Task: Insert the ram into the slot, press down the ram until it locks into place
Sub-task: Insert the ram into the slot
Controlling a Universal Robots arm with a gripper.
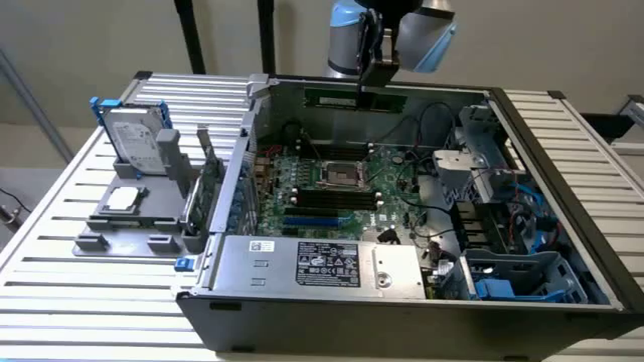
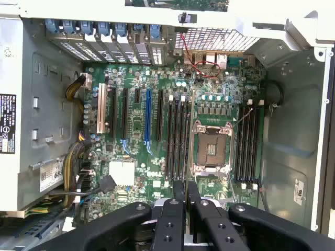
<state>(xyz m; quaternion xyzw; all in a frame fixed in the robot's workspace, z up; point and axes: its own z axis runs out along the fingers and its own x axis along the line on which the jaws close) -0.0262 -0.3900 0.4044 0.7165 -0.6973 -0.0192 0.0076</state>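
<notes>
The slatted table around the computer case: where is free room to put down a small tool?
Bare slats lie between the grey fixture and the near edge, and more on the exterior view's right of the case. Inside the case it is crowded: motherboard, cables, drive cage, with the gripper holding the ram above.

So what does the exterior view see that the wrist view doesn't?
Exterior view: the table, a hard drive standing in a gray holder, the arm, and the flat side of the ram, gripped by the tool above the case.
Wrist view: a white slot and red wires on the board.
Both: the green board, its silver socket, the black slots and the tool.
</notes>
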